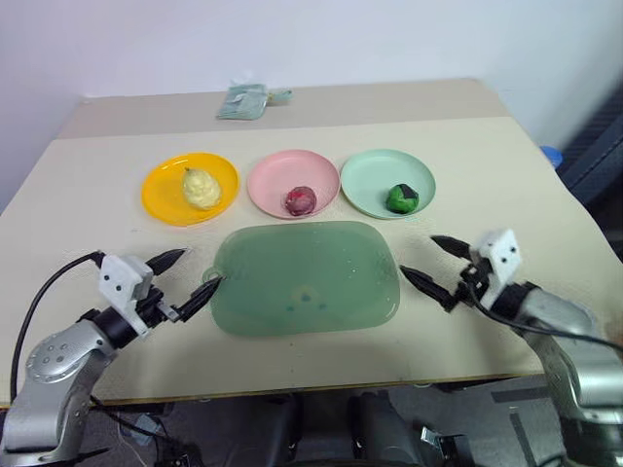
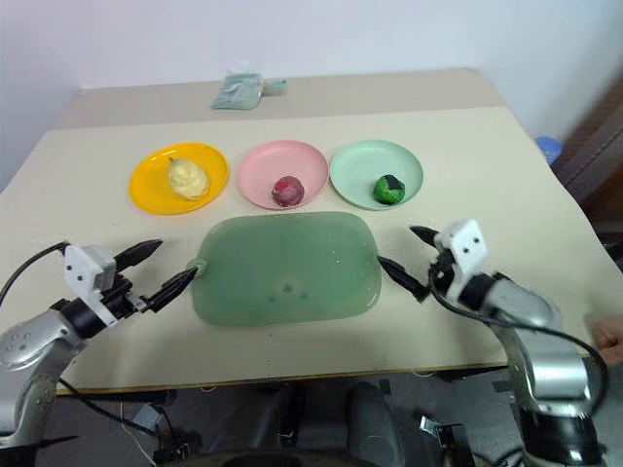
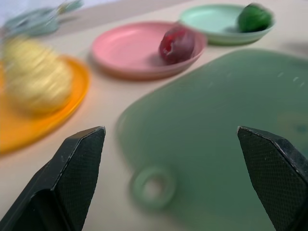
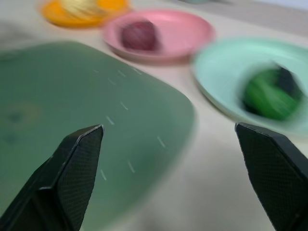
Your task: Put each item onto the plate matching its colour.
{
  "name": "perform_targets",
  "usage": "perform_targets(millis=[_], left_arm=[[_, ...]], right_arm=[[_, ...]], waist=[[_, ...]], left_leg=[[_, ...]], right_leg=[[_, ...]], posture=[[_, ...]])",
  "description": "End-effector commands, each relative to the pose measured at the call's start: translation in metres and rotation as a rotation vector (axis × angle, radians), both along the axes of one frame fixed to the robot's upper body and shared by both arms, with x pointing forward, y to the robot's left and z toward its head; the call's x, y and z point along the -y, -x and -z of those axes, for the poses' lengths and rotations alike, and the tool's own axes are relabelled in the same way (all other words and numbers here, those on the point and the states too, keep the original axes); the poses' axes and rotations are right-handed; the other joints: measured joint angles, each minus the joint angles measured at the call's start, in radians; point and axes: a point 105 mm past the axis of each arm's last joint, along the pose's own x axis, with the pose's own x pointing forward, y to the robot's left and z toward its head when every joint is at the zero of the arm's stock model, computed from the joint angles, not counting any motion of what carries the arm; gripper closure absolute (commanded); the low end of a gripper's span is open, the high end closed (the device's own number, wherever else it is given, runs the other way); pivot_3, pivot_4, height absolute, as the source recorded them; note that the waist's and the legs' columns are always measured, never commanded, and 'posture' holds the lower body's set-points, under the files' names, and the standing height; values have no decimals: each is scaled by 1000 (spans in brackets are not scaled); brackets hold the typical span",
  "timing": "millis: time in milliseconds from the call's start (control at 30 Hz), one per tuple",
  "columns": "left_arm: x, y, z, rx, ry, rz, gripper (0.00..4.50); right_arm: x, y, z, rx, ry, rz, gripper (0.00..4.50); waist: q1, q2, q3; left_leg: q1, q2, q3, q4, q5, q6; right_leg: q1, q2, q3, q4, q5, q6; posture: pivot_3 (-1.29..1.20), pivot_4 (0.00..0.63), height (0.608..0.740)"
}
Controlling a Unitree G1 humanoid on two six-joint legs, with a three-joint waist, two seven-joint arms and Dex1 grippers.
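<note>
With the yellow pear (image 1: 201, 187), maroon ball (image 1: 300, 199) and green ball (image 1: 402, 197) on matching plates, both grippers (image 1: 183, 280) (image 1: 433, 263), fingers spread and empty, should just stay clear of the tray (image 1: 305, 276).

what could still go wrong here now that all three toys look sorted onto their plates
1. The dark green toy sits toward the near side of the mint green plate, close to the right gripper; a stray sweep could knock it off.
2. The left gripper, jaws open, hangs right at the edge of the green tray; a nudge could push the tray into the pink plate just behind it.
</note>
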Motion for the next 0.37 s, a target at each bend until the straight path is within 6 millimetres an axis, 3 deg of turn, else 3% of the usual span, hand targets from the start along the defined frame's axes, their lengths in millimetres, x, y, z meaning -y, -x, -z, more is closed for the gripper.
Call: perform_targets(millis=[33, 200, 367], left_arm=[[-4, 10, -12, 12, 23, 50, 0], [-11, 13, -18, 9, 15, 60, 0], [-5, 16, -17, -1, 15, 77, 0]], right_arm=[[7, 3, -18, 86, 11, 54, 62], [20, 3, -11, 71, 34, 96, 62], [20, 4, -6, 45, 45, 74, 62]], waist=[[4, 0, 0], [10, 0, 0], [6, 0, 0]], left_leg=[[0, 0, 0, 0, 0, 0], [2, 0, 0, 1, -1, 1], [3, 0, 0, 1, -1, 2]], right_leg=[[0, 0, 0, 0, 0, 0], [4, -1, -1, -2, 0, 0], [5, -1, -1, -2, 0, 0]], posture=[[0, 150, 740], [0, 150, 740], [0, 150, 740]])
